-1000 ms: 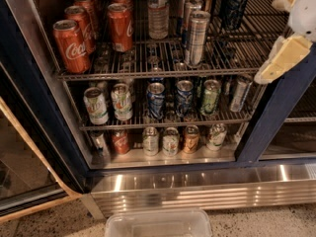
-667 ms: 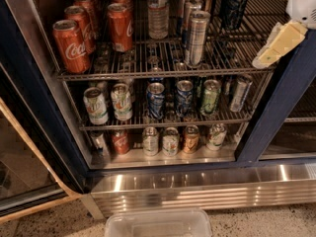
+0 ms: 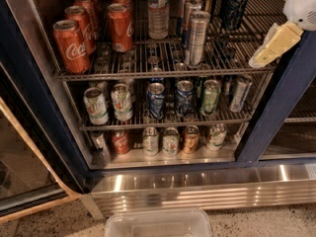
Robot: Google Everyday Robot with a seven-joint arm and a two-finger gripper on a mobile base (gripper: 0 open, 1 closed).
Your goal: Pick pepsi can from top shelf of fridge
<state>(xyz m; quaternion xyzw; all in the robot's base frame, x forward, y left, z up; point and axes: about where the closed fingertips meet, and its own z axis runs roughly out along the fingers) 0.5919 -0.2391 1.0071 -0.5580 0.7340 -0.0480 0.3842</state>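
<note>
While the dark blue pepsi can [image 3: 236, 6] stands at the back right of the silver wire top shelf [image 3: 222, 58], the cream gripper [image 3: 262, 57] hangs by that shelf's front right corner (jaws apart or together, I cannot tell).

The pincer [image 3: 270, 46], at upper right, runs off the right edge. Left of it the pepsi can [image 3: 236, 6] is perhaps clipped by the top edge; far below, a clear tub [image 3: 158, 224] is cut off.

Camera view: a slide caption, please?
Robot's cream hand hovers upper right, by the stainless-steel fridge's silvery wire top shelf holding a dark navy-blue can.
</note>
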